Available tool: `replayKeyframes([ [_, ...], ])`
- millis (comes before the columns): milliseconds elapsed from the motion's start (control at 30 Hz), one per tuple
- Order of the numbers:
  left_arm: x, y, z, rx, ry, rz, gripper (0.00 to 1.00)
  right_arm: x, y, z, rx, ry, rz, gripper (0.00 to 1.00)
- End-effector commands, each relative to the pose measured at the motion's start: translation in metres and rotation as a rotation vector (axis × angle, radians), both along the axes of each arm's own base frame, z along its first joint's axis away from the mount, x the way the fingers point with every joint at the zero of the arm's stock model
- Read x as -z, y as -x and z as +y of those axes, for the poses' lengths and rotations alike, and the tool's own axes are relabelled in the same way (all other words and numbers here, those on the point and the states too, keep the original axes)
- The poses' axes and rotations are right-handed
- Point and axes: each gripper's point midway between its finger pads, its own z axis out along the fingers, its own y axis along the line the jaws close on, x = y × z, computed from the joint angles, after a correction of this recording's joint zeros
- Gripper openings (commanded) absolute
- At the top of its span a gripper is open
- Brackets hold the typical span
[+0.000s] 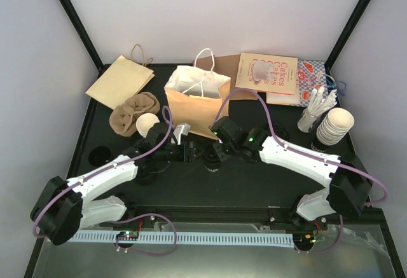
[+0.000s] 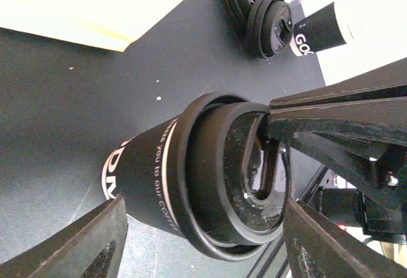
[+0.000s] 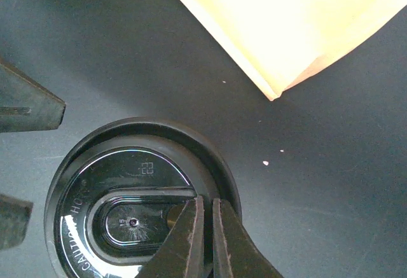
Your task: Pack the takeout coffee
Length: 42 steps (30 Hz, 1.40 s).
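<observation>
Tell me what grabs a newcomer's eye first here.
Mid-table stands a dark cup with a black lid, and the right gripper rests its nearly closed fingertips on that lid. Just behind it is the open tan paper bag, with a stack of white cups at far right.

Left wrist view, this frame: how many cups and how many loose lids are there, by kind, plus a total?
Cups: 2, the near cup with its lid on and the far cup
Loose lids: 2, side by side at the back
Total: 4
</observation>
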Motion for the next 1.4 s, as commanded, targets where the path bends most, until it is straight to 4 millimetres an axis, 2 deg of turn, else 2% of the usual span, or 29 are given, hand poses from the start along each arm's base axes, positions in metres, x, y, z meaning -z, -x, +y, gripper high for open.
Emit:
replayKeyframes([
  [0, -0.014, 0.006, -0.008, 0.067, 0.02, -0.041, 0.72, 0.037, 0.047, -0.016, -0.088, 0.112, 0.203, 0.01],
  [267, -0.007, 0.007, -0.013, 0.097, 0.005, -0.03, 0.73, 0.021, 0.041, -0.012, -0.08, 0.097, 0.167, 0.05],
  [400, 0.004, 0.006, -0.014, 0.104, -0.024, -0.002, 0.69, 0.014, 0.038, -0.009, -0.073, 0.085, 0.155, 0.05],
  [567, 0.017, 0.006, -0.016, 0.118, -0.06, 0.041, 0.66, 0.015, 0.037, -0.01, -0.067, 0.092, 0.152, 0.06],
  [800, 0.027, 0.006, -0.011, 0.108, -0.102, 0.054, 0.62, -0.005, 0.031, -0.007, -0.054, 0.061, 0.106, 0.21],
  [1100, 0.017, 0.005, -0.013, 0.106, -0.087, 0.032, 0.61, -0.04, 0.019, -0.011, -0.023, 0.03, 0.015, 0.33],
  [1233, -0.001, 0.002, -0.013, 0.102, -0.069, -0.007, 0.72, -0.055, 0.016, -0.016, -0.006, 0.009, -0.034, 0.42],
  [1367, -0.025, -0.001, -0.012, 0.096, -0.068, -0.058, 0.79, -0.074, 0.014, -0.02, 0.002, -0.033, -0.091, 0.57],
])
